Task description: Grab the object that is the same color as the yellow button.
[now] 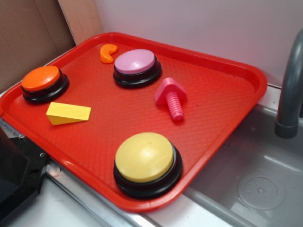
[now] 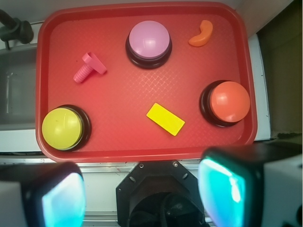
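A small yellow wedge block, the object point(image 1: 67, 113) point(image 2: 165, 118), lies flat on the red tray point(image 1: 222, 99) point(image 2: 118, 106) between the orange button and the yellow button point(image 1: 146, 161) point(image 2: 64, 128). The yellow button, a pale dome on a black base, sits at the tray's near corner. In the wrist view my gripper point(image 2: 142, 191) hangs high above the tray's near edge, open, with nothing between its teal pads point(image 2: 222, 189). The gripper does not show in the exterior view.
On the tray also stand an orange button point(image 1: 43, 83) point(image 2: 228, 101), a pink-purple button point(image 1: 136, 66) point(image 2: 149, 42), a pink toy bolt point(image 1: 172, 98) point(image 2: 89, 67) and a small orange curved piece point(image 1: 108, 53) point(image 2: 202, 34). A grey sink basin point(image 1: 255, 179) with a faucet point(image 1: 289, 90) lies beside the tray.
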